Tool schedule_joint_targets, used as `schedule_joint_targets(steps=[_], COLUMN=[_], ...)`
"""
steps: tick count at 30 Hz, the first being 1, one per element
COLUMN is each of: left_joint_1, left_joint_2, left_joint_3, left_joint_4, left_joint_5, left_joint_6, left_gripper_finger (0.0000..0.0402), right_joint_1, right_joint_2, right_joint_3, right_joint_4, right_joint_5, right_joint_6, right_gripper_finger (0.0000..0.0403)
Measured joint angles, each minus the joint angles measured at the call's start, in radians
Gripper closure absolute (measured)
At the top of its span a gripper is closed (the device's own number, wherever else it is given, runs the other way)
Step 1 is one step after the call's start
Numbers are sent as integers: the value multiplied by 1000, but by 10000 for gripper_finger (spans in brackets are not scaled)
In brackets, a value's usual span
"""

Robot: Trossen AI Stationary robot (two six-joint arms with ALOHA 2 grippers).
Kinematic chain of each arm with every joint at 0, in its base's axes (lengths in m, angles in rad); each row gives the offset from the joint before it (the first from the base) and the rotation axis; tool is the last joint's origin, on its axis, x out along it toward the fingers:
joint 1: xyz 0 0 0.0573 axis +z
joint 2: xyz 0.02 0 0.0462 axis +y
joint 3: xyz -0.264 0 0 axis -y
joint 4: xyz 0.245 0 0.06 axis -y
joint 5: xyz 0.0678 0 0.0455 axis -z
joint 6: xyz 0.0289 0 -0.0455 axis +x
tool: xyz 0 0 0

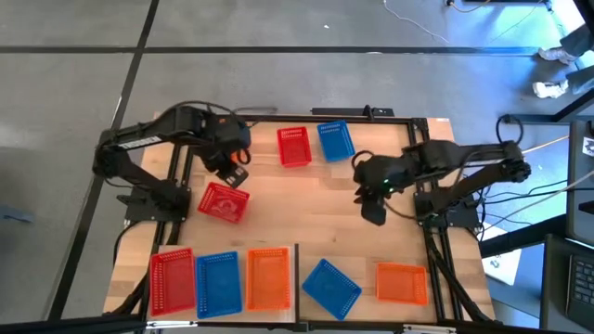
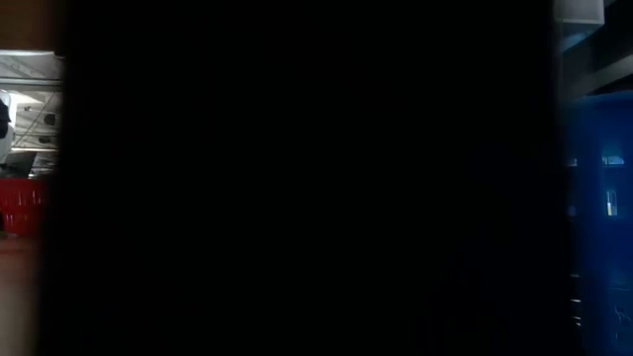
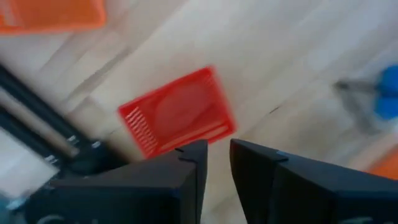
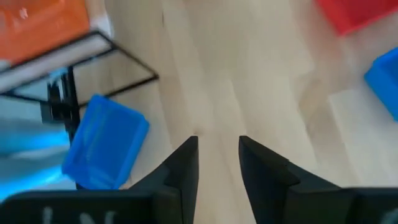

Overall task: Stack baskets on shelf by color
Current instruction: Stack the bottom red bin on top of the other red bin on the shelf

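On the pale shelf [image 1: 291,288] at the table's near left, a red [image 1: 172,281], a blue [image 1: 218,281] and an orange basket [image 1: 268,278] lie side by side. Loose on the table lie a red basket [image 1: 224,201] [image 3: 177,112] at mid-left, a red [image 1: 293,146] and a blue one [image 1: 335,141] at the far edge, and a blue [image 1: 330,288] [image 4: 102,143] and an orange one [image 1: 402,282] at the near right. My left gripper [image 1: 232,173] [image 3: 219,155] hangs open above and just beyond the mid-left red basket. My right gripper [image 1: 371,209] [image 4: 219,152] hangs open over bare wood right of centre.
Something dark close to the low camera blocks nearly all of that view. Bare wood lies in the table's middle between the two arms. The black frame runs round the table's edges, and cables trail off at the right.
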State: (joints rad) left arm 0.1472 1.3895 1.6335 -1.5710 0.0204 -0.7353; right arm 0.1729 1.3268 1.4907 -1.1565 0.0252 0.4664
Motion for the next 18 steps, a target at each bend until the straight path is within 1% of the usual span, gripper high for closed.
schedule_joint_targets(steps=[4, 6, 8, 10, 12, 15, 16, 18], left_joint_1=[9, 11, 22, 41, 67, 93, 100, 102], left_joint_2=[-30, -44, -49, -40, -37, -7, 5, 21], left_joint_3=[-128, -183, -240, -297, -340, -419, -441, -481], left_joint_4=[19, 20, 37, 43, 65, 159, 197, 266], left_joint_5=[-33, -71, -85, -81, -78, -78, -75, -57], left_joint_6=[158, 241, 304, 327, 306, 262, 274, 355], left_gripper_finger=[342, 342, 342, 342, 342, 342, 342, 342], right_joint_1=[0, 0, 0, 0, 0, -8, -13, -23], right_joint_2=[-48, -65, -80, -91, -97, -101, -102, -102], right_joint_3=[17, 21, 21, 21, 21, 21, 21, 21], right_joint_4=[24, 48, 66, 91, 100, 102, 102, 101], right_joint_5=[52, 61, 72, 106, 143, 175, 175, 175], right_joint_6=[1, 8, 38, 74, 110, 155, 163, 185], right_gripper_finger=[290, 290, 290, 290, 290, 290, 290, 290])
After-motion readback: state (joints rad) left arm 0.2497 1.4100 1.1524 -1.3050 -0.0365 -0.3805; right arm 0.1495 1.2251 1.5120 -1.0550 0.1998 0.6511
